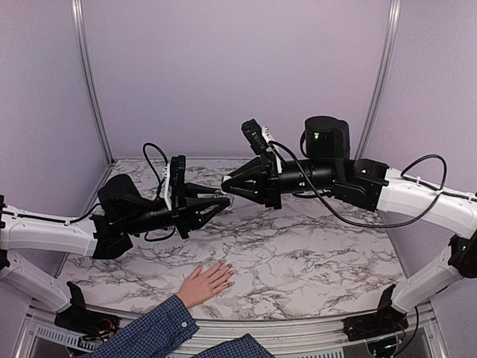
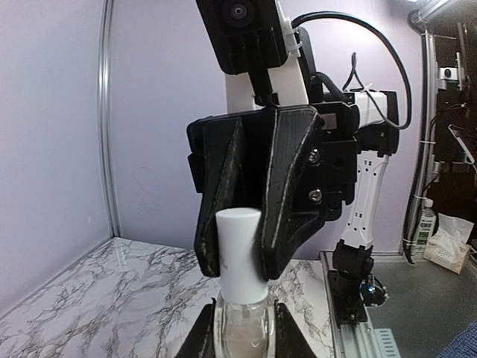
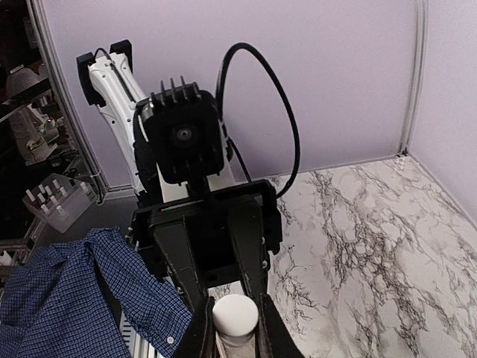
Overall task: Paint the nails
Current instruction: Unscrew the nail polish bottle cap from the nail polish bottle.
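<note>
Holding the bottle (image 2: 242, 328) midair to uncap it, I guess: your left jaws clamp its body, right jaws pinch the white cap (image 2: 238, 250), nails (image 1: 227, 273) wait on the hand (image 1: 203, 284) near the desk (image 1: 313, 246) edge

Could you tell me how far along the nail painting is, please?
Done: the left gripper holds the polish bottle above the table. In hand: the right gripper grips its white cap, not yet off. Left: brushing the nails; the hand lies flat, apart from both.

The worktop (image 1: 313, 246) is rocking white marble with grey veins, the sleeve (image 1: 149, 332) is showing blue plaid, and the left pincer (image 1: 224, 201) and right pincer (image 1: 226, 186) are looking black.
</note>
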Robot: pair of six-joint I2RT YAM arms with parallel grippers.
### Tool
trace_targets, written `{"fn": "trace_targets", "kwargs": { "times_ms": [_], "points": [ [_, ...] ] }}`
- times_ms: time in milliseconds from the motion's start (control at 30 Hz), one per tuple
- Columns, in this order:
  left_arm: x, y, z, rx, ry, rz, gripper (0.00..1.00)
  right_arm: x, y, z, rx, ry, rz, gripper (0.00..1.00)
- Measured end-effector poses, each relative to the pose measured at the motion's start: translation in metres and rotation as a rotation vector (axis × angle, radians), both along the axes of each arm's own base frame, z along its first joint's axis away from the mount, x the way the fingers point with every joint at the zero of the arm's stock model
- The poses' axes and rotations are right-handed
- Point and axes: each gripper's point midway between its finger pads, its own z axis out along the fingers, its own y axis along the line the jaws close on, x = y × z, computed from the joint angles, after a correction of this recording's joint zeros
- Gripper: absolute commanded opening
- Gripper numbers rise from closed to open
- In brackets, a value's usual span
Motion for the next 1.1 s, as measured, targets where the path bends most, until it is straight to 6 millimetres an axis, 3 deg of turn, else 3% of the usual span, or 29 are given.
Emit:
{"fn": "trace_targets", "kwargs": {
  "times_ms": [233,500,633,733,867,1100],
  "points": [
    [-0.031,-0.004,0.016,-0.022,-0.024,-0.179,0.0,-0.033,-0.006,0.015,0.058,-0.084,0.181,0.0],
    [-0.058,-0.005,0.021,-0.022,-0.032,-0.312,0.0,-0.059,-0.009,0.021,0.093,-0.126,0.328,0.0],
    [-0.061,-0.005,0.022,-0.024,-0.035,-0.32,0.0,-0.062,-0.009,0.021,0.096,-0.131,0.342,0.29],
    [-0.061,-0.006,0.022,-0.027,-0.053,-0.305,0.0,-0.059,-0.008,0.022,0.098,-0.132,0.321,0.44],
    [-0.058,-0.007,0.018,-0.025,-0.071,-0.253,0.0,-0.05,-0.006,0.024,0.1,-0.146,0.273,0.55],
    [-0.032,-0.002,0.01,-0.019,-0.073,-0.078,0.0,-0.03,-0.004,0.025,0.087,-0.134,0.149,0.64]
  ]
}}
